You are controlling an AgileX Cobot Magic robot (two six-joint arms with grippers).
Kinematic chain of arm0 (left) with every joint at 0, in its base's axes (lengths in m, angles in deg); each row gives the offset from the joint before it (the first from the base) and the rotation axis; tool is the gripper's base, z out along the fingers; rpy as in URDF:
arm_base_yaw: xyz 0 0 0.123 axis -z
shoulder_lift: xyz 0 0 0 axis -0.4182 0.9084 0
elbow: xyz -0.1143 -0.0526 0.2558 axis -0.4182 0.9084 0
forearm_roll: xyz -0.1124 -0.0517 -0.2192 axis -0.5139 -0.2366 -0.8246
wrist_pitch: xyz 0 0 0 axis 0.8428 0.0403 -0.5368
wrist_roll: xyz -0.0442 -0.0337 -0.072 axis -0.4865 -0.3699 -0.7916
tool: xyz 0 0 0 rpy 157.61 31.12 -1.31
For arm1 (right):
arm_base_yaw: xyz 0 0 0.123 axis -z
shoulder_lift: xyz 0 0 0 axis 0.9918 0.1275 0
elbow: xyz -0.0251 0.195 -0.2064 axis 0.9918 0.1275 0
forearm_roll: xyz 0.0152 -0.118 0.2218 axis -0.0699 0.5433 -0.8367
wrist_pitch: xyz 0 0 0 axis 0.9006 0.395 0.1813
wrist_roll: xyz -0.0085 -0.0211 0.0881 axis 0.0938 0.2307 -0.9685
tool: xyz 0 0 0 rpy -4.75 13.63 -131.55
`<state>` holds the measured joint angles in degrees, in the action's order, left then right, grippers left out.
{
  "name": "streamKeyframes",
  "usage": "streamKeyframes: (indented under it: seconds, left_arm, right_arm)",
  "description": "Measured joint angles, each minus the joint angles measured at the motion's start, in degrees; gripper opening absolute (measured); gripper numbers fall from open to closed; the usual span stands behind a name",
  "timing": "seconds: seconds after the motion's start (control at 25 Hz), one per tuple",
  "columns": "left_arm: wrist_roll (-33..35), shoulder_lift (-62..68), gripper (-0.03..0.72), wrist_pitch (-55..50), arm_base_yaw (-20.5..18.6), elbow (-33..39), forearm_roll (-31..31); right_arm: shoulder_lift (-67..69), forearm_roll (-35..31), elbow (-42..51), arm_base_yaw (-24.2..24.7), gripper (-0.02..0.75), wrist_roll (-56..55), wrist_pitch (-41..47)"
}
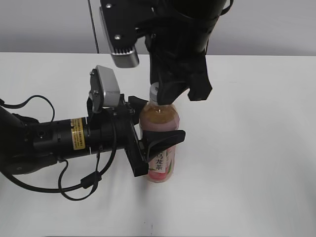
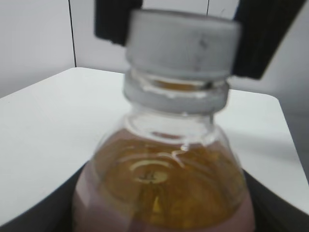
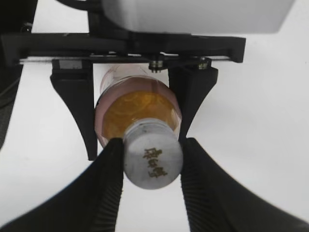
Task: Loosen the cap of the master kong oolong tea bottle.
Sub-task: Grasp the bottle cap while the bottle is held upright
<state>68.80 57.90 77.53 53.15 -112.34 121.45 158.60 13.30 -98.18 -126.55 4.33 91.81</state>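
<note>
The master kong oolong tea bottle [image 1: 160, 148] stands upright on the white table, with amber tea and a pink label. My left gripper [image 1: 157, 129] is shut on its body from the left side. The bottle's shoulder fills the left wrist view [image 2: 164, 188]. The white cap [image 1: 154, 92] sits on the neck. My right gripper [image 3: 152, 153] comes down from above and is shut on the cap [image 3: 153, 160], one ribbed finger on each side. The cap [image 2: 182, 43] also shows in the left wrist view between the two black fingers. The bottle body [image 3: 137, 112] shows below the cap.
The white table [image 1: 247, 148] lies all round the bottle. The left arm and its loose black cable [image 1: 74, 187] lie across the table's left side. A grey wall [image 1: 276, 24] runs behind the table.
</note>
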Motion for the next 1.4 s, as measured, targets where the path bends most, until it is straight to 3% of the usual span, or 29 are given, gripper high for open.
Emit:
streamKeyframes:
  seconds: [0.72, 1.0, 1.4]
  left_arm:
    - [0.14, 0.00, 0.457, 0.05, 0.00, 0.00, 0.13]
    - [0.14, 0.00, 0.457, 0.05, 0.00, 0.00, 0.13]
    - [0.04, 0.00, 0.457, 0.05, 0.00, 0.00, 0.07]
  right_arm:
    - [0.00, -0.28, -0.16, 0.00, 0.279, 50.83, -0.11]
    - [0.00, -0.39, -0.16, 0.00, 0.279, 60.94, -0.35]
    - [0.00, -0.46, -1.05, 0.00, 0.279, 66.93, -0.02]
